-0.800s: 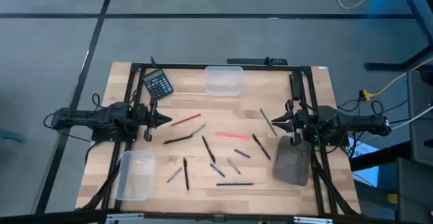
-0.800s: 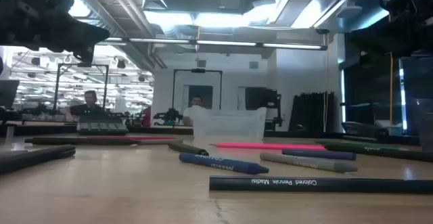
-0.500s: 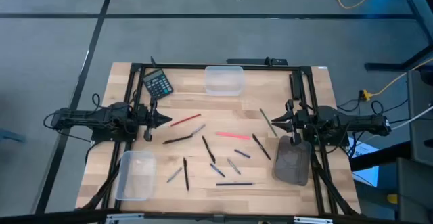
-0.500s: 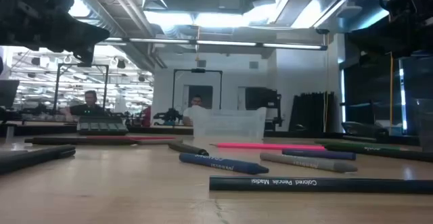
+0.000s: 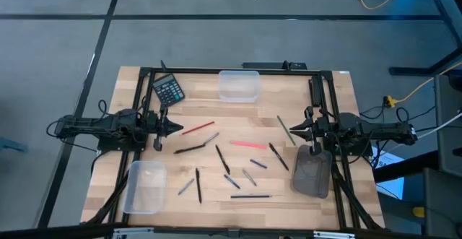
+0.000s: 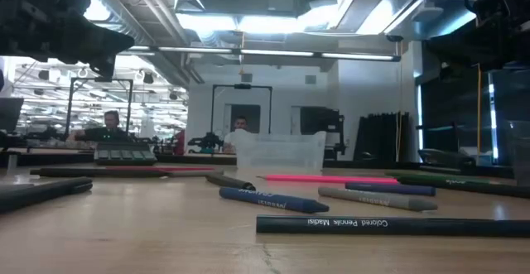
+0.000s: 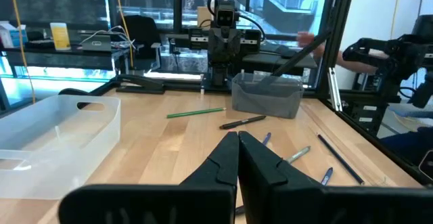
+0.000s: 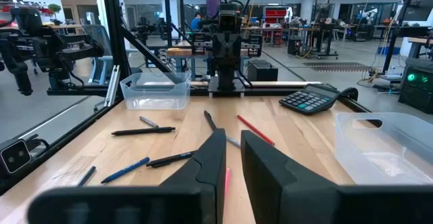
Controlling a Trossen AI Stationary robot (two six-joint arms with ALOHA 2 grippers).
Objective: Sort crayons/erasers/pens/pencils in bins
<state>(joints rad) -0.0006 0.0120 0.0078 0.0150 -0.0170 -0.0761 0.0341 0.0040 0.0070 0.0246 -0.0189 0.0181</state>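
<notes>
Several thin sticks lie flat and scattered on the wooden table: a red one [image 5: 197,128], a pink one [image 5: 249,144], black ones [image 5: 222,159] and a green one [image 7: 196,113]. One clear bin [image 5: 239,85] stands at the far middle and another [image 5: 144,187] at the near left. A dark grey bin [image 5: 312,174] stands at the near right. My left gripper [image 5: 177,127] hovers at the left of the sticks, shut and empty [image 7: 237,135]. My right gripper [image 5: 291,131] hovers at their right, its fingers slightly apart with nothing between them [image 8: 232,135].
A black calculator [image 5: 168,89] lies at the far left of the table. A black metal frame [image 5: 231,70] runs along the far edge and both sides. People sit in the room beyond the table.
</notes>
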